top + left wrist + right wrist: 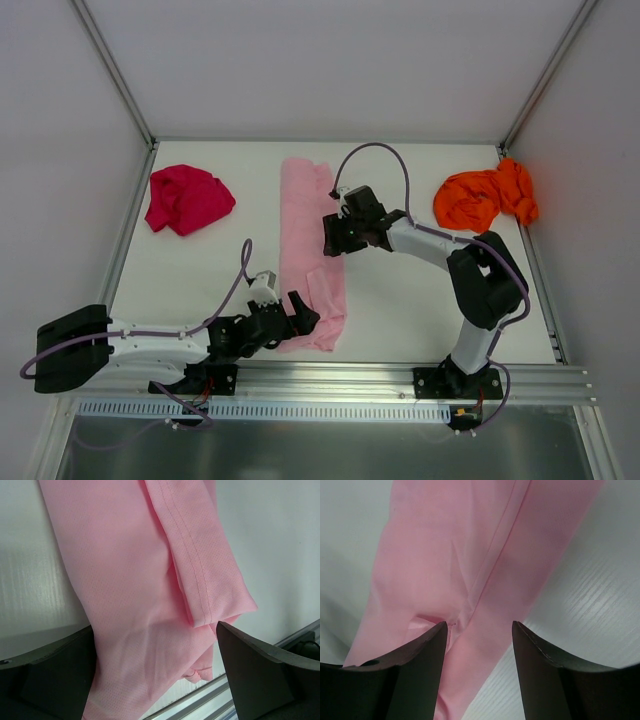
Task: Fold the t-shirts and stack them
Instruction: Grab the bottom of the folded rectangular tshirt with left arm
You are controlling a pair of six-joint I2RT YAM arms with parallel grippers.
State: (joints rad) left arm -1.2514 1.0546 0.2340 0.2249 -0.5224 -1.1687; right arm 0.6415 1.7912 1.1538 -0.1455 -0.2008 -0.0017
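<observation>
The light pink t-shirt [305, 225] lies as a long narrow strip down the middle of the table, its near end doubled over. My left gripper [300, 315] sits low over that near end, open wide, with pink cloth [135, 580] spread between its fingers [60, 665]. My right gripper [330, 235] is at the strip's right edge about halfway up, open, its jaws astride a fold of the cloth [485, 570]. The cloth puckers by its left fingertip [427, 645]. The magenta-red t-shirt [187, 198] lies crumpled at the back left, and the orange t-shirt [485, 197] lies crumpled at the back right.
A metal rail [400, 378] runs along the table's near edge, just in front of the pink shirt's near end, and shows in the left wrist view too [240, 695]. White walls with metal posts [115, 70] close in the table at the back and sides.
</observation>
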